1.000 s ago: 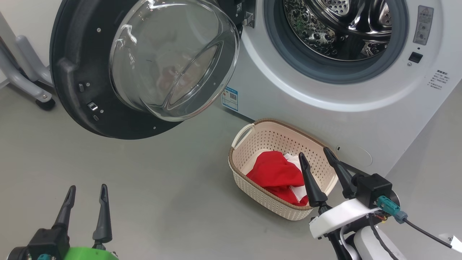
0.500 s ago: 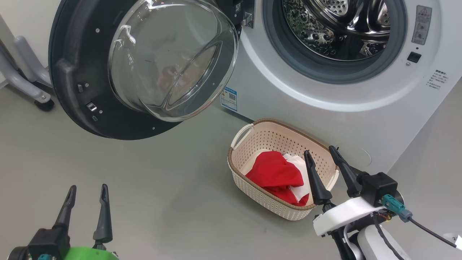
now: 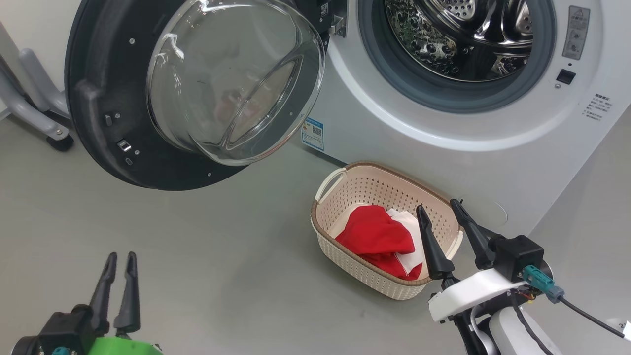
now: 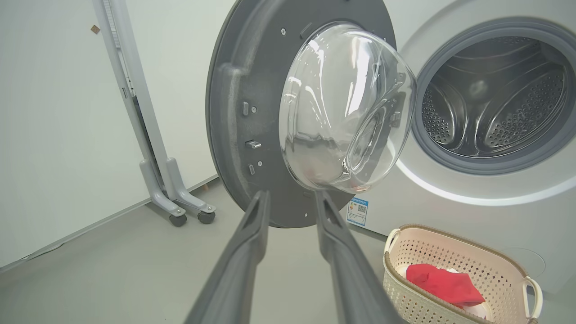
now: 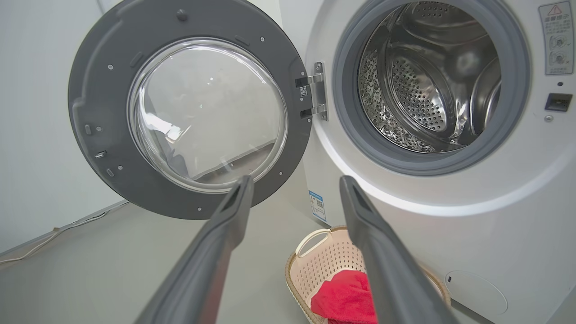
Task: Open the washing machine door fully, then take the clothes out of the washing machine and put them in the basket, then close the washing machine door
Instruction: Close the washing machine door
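Note:
The washing machine door [image 3: 98, 123] is swung wide open to the left, its glass bowl [image 3: 231, 84] bulging towards me. The white washing machine [image 3: 394, 148] shows a bare steel drum [image 3: 458, 34]. On the floor against the machine's front, the cream basket [image 3: 355, 276] holds the red and white clothes [image 3: 377, 236]. My right gripper [image 3: 437, 204] hangs open over the basket's right end, holding nothing. My left gripper [image 3: 122, 255] is low at the left, far from the door, fingers a narrow gap apart and empty. The left wrist view looks along the left gripper [image 4: 292, 194] at the door [image 4: 234, 112].
A grey wheeled stand [image 3: 39, 113] sits by the wall, left of and behind the door. A thin cable [image 5: 58, 229] runs along the foot of the wall. Grey floor [image 3: 222, 246] lies between my left gripper and the basket.
The left gripper's fingers have drawn much closer together. The right gripper has drifted slightly to the right over the basket. Door, basket and clothes are unmoved.

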Controlling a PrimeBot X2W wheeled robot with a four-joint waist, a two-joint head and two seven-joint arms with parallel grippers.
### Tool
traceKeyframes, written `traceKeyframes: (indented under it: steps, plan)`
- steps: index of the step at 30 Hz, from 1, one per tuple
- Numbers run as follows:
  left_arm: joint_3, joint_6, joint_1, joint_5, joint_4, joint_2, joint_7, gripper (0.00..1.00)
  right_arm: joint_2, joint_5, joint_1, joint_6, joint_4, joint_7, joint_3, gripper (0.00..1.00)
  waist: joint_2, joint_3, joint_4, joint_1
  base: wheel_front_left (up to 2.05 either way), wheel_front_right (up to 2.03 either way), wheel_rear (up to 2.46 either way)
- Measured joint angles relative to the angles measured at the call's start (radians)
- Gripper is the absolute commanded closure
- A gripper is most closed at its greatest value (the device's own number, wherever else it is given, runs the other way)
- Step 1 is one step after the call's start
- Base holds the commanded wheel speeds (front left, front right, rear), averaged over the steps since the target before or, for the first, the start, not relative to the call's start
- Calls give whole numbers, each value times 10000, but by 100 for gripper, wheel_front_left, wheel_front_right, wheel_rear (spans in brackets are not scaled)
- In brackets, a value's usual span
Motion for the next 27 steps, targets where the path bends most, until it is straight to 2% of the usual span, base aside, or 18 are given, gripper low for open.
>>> traceKeyframes:
  steps: [10, 18, 22, 23, 27]
  plan:
    - [209, -100, -35, -209, -426, 13, 0, 100, -138, -36, 0, 0, -50, 0, -127, 0, 0, 403, 10, -1, 0, 0, 0]
    - [849, -188, -927, -596, -888, 569, -2, 100, -405, -230, 2, -13, -211, 0, -320, 0, 0, 981, 29, 0, 0, 0, 0]
    - [1346, -224, -1707, -848, -1093, 1158, -2, 100, -585, -322, 3, -105, -291, 0, -382, 0, 0, 1327, 40, 0, 0, 0, 0]
    - [1584, -240, -2051, -890, -1118, 1528, -4, 100, -665, -393, 3, -105, -326, 0, -370, 0, 0, 1506, 44, 0, 0, 0, 0]
    - [2263, -278, -2798, -1216, -1108, 2336, 0, 100, -779, -500, -54, -111, -433, 4, -347, 0, 0, 1873, 11, 0, 0, 0, 0]
